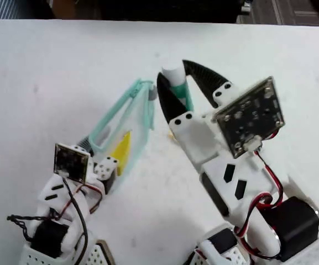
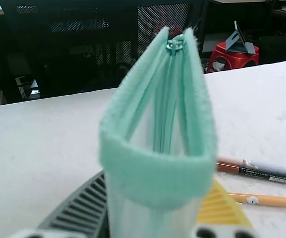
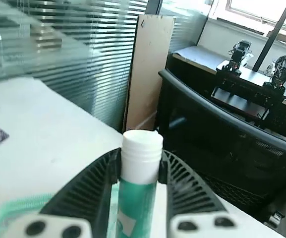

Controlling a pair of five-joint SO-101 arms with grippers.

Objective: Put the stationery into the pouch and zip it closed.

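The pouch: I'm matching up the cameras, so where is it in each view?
High view: pouch left of centre, beside the glue stick.
Left wrist view: pouch mid-picture, zip open.
Right wrist view: pouch, its mint rim, beside the glue stick.
Shared landmark: the white table.

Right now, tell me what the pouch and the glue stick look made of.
The pouch has see-through walls, likely soft plastic; its mint trim looks fuzzy, probably fabric. The glue stick has a smooth white cap and green barrel, likely hard plastic.
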